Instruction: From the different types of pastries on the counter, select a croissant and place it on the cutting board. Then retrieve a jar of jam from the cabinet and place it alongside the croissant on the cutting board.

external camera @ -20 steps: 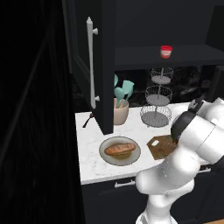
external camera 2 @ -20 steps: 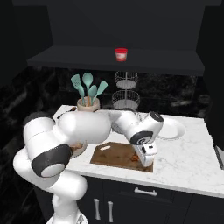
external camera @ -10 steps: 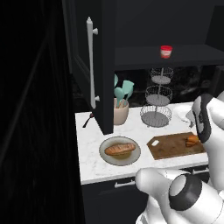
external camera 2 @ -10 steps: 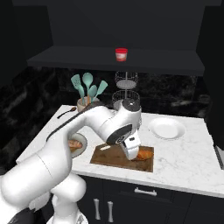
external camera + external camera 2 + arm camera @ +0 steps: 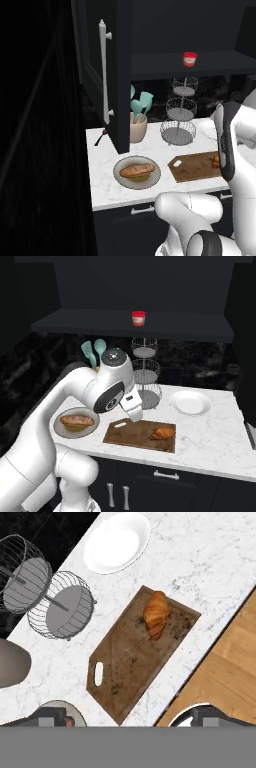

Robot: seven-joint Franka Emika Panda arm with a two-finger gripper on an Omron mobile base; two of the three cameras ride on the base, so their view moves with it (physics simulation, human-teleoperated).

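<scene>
Croissant (image 5: 163, 433), small, curved and orange-brown, lies on the flat dark brown wooden cutting board (image 5: 131, 436), toward the end away from its handle hole. The board rests on the white marble-patterned counter (image 5: 215, 443). Left of it, a long golden-brown loaf (image 5: 76, 420) sits on a round grey plate (image 5: 59, 429). The robot's claw is wide open. Farther back stand a tiered wire basket stand (image 5: 147, 376), a round white plate (image 5: 190, 403) and a beige pot of teal utensils (image 5: 138, 127). Higher up, a tiny red jar of jam (image 5: 138, 318) with a pale band stands on the dark shelf (image 5: 175, 331) of the open black cabinet (image 5: 117, 75).
</scene>
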